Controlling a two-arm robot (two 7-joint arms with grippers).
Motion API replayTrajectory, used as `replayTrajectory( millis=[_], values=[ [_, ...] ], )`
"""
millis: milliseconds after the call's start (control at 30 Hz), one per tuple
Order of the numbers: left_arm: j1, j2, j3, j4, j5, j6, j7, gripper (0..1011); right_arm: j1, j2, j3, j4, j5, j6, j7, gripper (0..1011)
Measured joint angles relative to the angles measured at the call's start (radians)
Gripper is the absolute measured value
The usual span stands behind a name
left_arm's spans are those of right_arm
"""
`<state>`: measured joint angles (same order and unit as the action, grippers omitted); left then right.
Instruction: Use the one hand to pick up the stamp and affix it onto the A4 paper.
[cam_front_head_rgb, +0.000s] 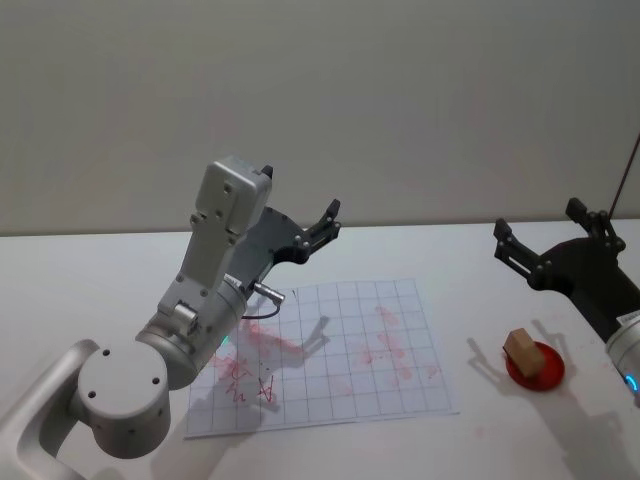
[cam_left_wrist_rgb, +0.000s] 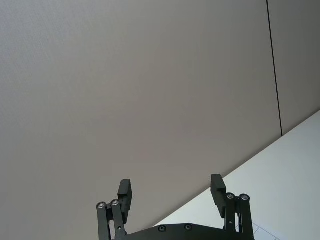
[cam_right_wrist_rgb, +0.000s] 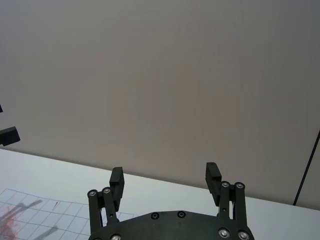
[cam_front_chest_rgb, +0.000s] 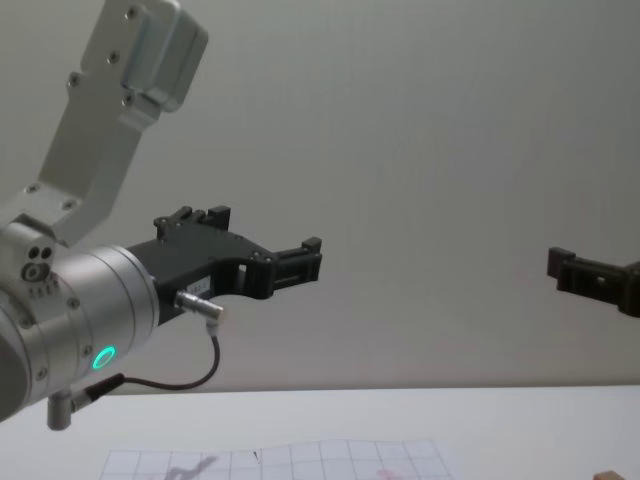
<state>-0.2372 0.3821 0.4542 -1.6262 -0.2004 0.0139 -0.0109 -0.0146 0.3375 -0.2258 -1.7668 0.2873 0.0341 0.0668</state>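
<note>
Left pincer (cam_left_wrist_rgb: 170, 186) and right pincer (cam_right_wrist_rgb: 164, 173) hang wide open above the white worktop (cam_front_head_rgb: 100, 290), the wooden stamp (cam_front_head_rgb: 522, 350) resting on a red dish (cam_front_head_rgb: 551, 373) near its right edge, apart from the gridded paper (cam_front_head_rgb: 340, 330).

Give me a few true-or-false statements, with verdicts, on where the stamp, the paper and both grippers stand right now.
1. The stamp sits on the red dish. True.
2. The right gripper is shut on the stamp. False: its fingers are open and hold nothing; it is raised above the table, behind the dish.
3. The A4 paper bears pink-red marks. True.
4. The stamp stands on the A4 paper. False: it is off the sheet, to the paper's right, on the dish.
5. The left gripper has its fingers open. True: it is raised over the left part of the paper, holding nothing.
</note>
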Motion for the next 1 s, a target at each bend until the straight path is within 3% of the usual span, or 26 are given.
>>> replayTrajectory(
  millis=[1000],
  values=[
    [0.0, 0.0, 0.0, 0.0, 0.0, 0.0, 0.0, 1001, 0.0, 0.0, 0.0, 0.0, 0.0, 0.0, 0.0, 1001]
  ],
)
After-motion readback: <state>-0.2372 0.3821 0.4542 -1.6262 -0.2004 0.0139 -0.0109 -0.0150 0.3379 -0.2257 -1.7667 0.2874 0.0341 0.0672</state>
